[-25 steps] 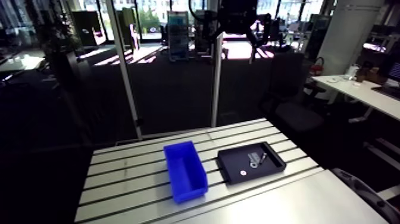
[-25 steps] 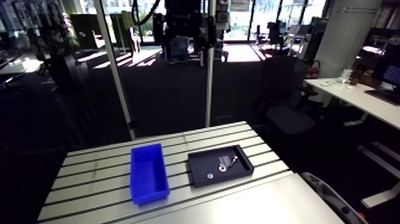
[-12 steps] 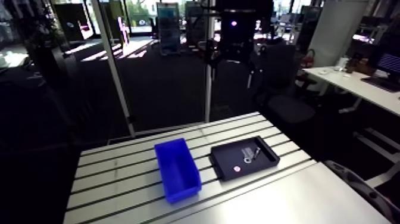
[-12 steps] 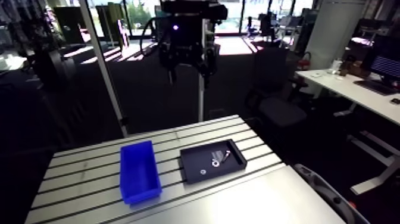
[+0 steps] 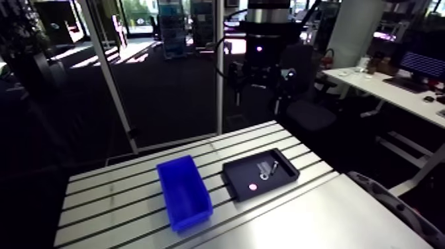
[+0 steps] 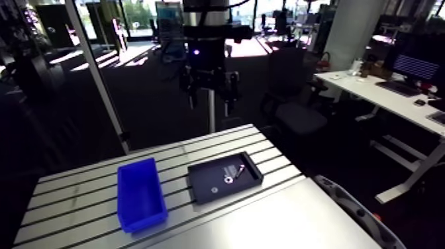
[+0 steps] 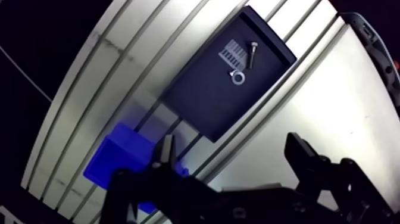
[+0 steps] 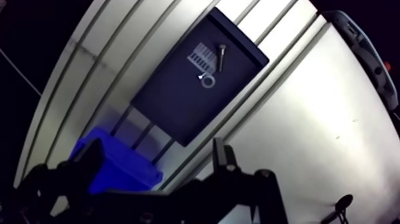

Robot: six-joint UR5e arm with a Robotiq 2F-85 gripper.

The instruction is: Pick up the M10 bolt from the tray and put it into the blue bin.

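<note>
Hand hangs high above the table, fingers spread wide and empty, tray ahead of it.

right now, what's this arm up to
The arm's end effector hangs open and empty, high above the table. The M10 bolt lies in the black tray next to a small ring, not yet picked up. The blue bin beside the tray looks empty.

Small silver metal bolt: lying flat, loose, near one corner of the tray | Shallow black rectangular tray: flat | Open-topped blue plastic bin: upright, just beside the tray, not touching.
</note>
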